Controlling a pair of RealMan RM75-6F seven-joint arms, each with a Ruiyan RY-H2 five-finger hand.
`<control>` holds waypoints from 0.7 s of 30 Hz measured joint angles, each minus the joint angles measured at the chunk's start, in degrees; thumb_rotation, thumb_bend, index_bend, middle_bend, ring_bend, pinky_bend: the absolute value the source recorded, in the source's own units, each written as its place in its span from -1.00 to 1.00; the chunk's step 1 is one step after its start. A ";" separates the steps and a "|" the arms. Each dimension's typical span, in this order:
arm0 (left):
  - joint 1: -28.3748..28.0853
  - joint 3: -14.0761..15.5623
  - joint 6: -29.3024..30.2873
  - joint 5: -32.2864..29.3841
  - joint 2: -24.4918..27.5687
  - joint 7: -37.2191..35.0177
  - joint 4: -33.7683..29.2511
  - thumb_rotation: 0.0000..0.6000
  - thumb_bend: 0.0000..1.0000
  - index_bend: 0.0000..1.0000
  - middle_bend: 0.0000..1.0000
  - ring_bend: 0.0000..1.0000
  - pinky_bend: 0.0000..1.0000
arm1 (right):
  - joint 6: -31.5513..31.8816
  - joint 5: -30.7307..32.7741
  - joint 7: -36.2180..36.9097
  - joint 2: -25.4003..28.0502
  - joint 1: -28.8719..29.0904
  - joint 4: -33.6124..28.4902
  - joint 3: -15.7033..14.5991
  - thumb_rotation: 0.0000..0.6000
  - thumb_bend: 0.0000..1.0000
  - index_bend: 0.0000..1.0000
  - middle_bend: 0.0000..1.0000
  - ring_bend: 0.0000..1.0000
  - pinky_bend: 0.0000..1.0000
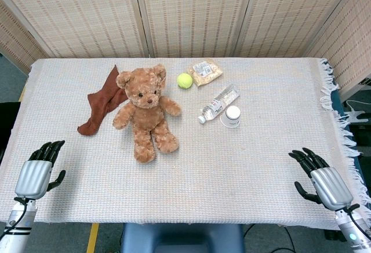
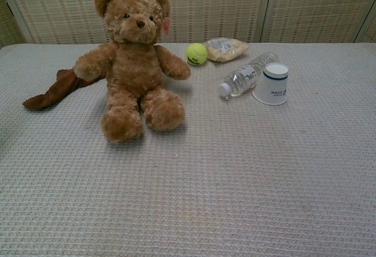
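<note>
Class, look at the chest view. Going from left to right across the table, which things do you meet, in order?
Brown cloth → teddy bear → tennis ball → snack bag → water bottle → paper cup.

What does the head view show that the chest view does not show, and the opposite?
Only the head view shows the left hand and the right hand, both holding nothing with fingers apart, near the table's front edge. Only the chest view shows the teddy bear sitting upright from the front. Both show the bear, brown cloth, tennis ball, snack bag, lying bottle and upside-down cup.
</note>
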 measured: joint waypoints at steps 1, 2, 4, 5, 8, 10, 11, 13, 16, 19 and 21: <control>0.01 -0.05 0.02 -0.10 -0.05 0.10 0.03 1.00 -0.30 -0.83 -0.77 -0.79 -0.48 | -0.07 0.03 -0.04 0.04 0.02 -0.06 -0.02 1.00 -0.35 -0.79 -0.82 -1.00 -0.68; 0.04 -0.12 0.08 -0.21 -0.11 0.21 0.06 1.00 -0.30 -0.83 -0.77 -0.79 -0.48 | -0.11 0.04 -0.06 0.05 0.03 -0.07 -0.03 1.00 -0.35 -0.79 -0.82 -1.00 -0.68; 0.07 -0.27 0.13 -0.53 -0.25 0.52 0.15 1.00 -0.30 -0.83 -0.77 -0.79 -0.48 | -0.13 0.05 -0.16 0.06 0.02 -0.09 -0.05 1.00 -0.35 -0.79 -0.82 -1.00 -0.68; 0.07 -0.34 0.11 -0.70 -0.32 0.60 0.19 1.00 -0.30 -0.83 -0.77 -0.79 -0.48 | -0.11 0.06 -0.19 0.05 -0.01 -0.07 -0.07 1.00 -0.35 -0.79 -0.82 -1.00 -0.68; 0.06 -0.51 -0.17 -1.33 -0.47 0.75 0.19 1.00 -0.30 -0.83 -0.76 -0.79 -0.48 | 0.37 -0.48 -0.11 -0.10 -0.07 0.07 -0.08 1.00 -0.35 -0.82 -0.82 -1.00 -0.68; 0.03 -0.63 -0.27 -1.56 -0.69 0.89 0.24 1.00 -0.30 -0.83 -0.76 -0.79 -0.47 | 1.54 -1.49 0.36 -0.41 -0.20 0.46 -0.04 1.00 -0.34 -0.85 -0.82 -1.00 -0.68; 0.02 -0.67 -0.24 -1.59 -0.80 0.97 0.36 1.00 -0.30 -0.83 -0.75 -0.79 -0.46 | 2.29 -2.05 0.75 -0.59 -0.29 0.69 0.00 1.00 -0.35 -0.85 -0.82 -1.00 -0.68; -0.05 -0.75 -0.26 -1.67 -1.11 1.15 0.82 1.00 -0.30 -0.83 -0.75 -0.79 -0.45 | 4.54 -3.55 2.07 -1.03 -0.51 1.45 0.15 1.00 -0.35 -0.86 -0.82 -1.00 -0.68; -0.23 -0.88 -0.79 -2.27 -1.60 1.41 1.32 1.00 -0.30 -0.83 -0.75 -0.79 -0.45 | 8.59 -5.70 3.86 -1.98 -0.93 3.30 0.61 1.00 -0.35 -0.86 -0.82 -1.00 -0.68; -0.38 -0.86 -1.45 -2.80 -1.97 1.99 1.55 1.00 -0.30 -0.86 -0.75 -0.79 -0.45 | 12.57 -7.82 4.73 -3.36 -1.52 5.72 1.10 1.00 -0.35 -0.86 -0.82 -1.00 -0.68; -0.49 -0.84 -1.72 -3.08 -2.19 2.51 1.58 1.00 -0.30 -0.88 -0.73 -0.74 -0.44 | 14.45 -8.80 4.88 -4.17 -1.91 7.00 1.37 1.00 -0.35 -0.86 -0.82 -1.00 -0.69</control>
